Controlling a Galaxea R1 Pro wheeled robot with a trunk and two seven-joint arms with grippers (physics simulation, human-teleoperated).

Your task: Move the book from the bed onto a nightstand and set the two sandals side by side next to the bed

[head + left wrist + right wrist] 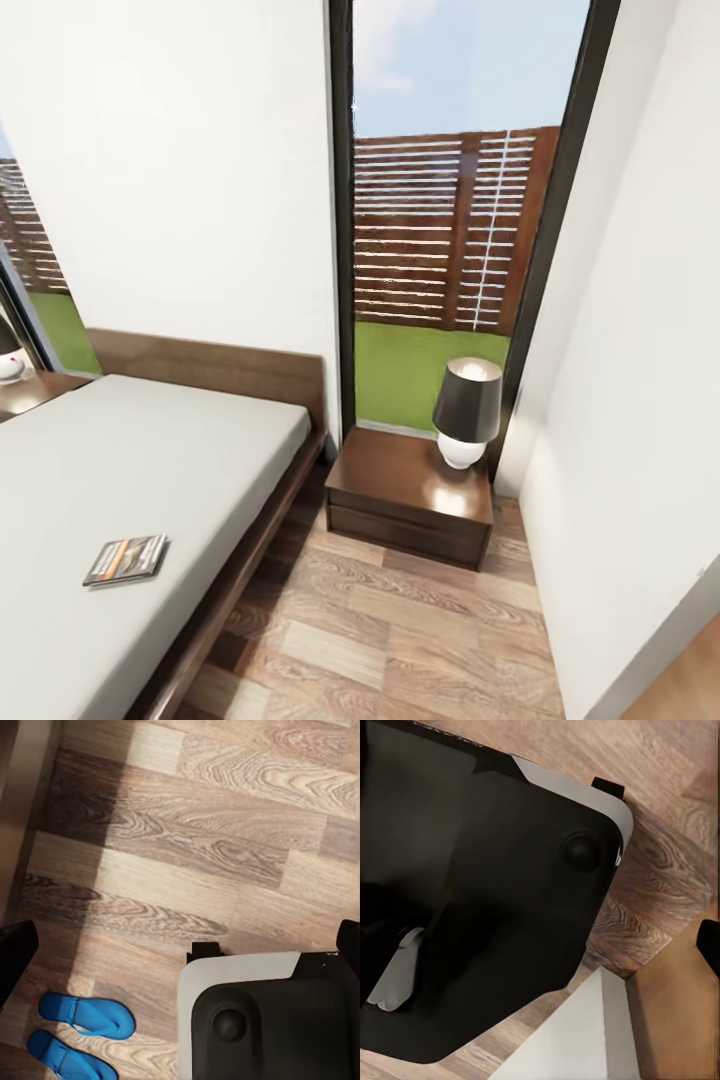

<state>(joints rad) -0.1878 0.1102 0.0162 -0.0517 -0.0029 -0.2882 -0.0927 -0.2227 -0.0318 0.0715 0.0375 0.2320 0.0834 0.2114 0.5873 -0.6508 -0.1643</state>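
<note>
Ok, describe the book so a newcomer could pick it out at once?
Start at the large bed with its light-grey mattress, left of the nightstand bearing a lamp. The book lies flat on the mattress near its edge: thin, dark, orange-banded, alone on the plain grey.

sandals (75,1031): bright blue | mattress (120,470): light grey | nightstand (410,495): dark brown | book (126,559): orange band

Bedroom: bed (130,470), nightstand (400,490), lamp (466,410)

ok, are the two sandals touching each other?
Apart. The left wrist view shows the sandals side by side, a thin strip of wood floor visible between them.
</note>
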